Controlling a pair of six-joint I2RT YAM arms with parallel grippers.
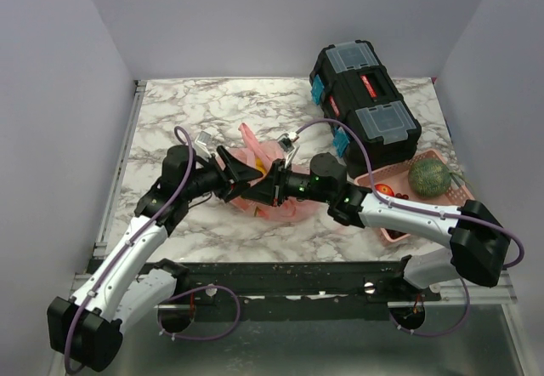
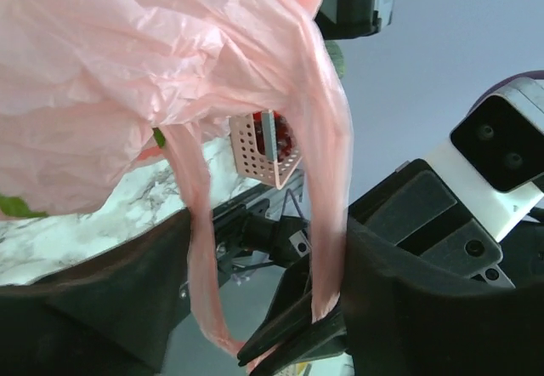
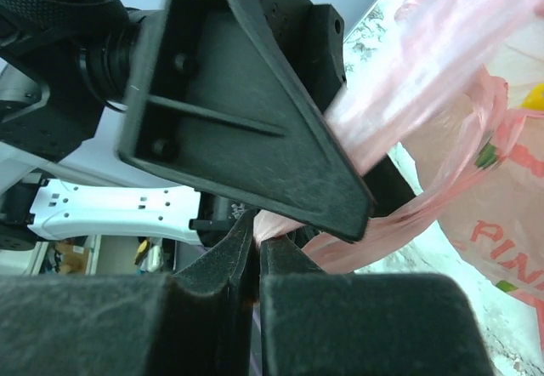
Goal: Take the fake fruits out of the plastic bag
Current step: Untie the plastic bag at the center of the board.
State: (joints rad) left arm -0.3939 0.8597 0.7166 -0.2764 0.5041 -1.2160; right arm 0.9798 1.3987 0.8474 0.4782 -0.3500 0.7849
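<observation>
The right claw [image 3: 255,244] pinches a handle [image 2: 327,180] of the pink bag [image 2: 127,70] tight while the left claw [image 1: 246,176], open, straddles that loop, likely to spread the mouth wide.

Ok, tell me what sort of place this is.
Most likely a robot test cell in a lab: a marble-patterned table boxed in by plain white walls, a left arm and right arm bolted at its near edge, and props, a black toolbox, a pink basket and a plastic bag.
</observation>
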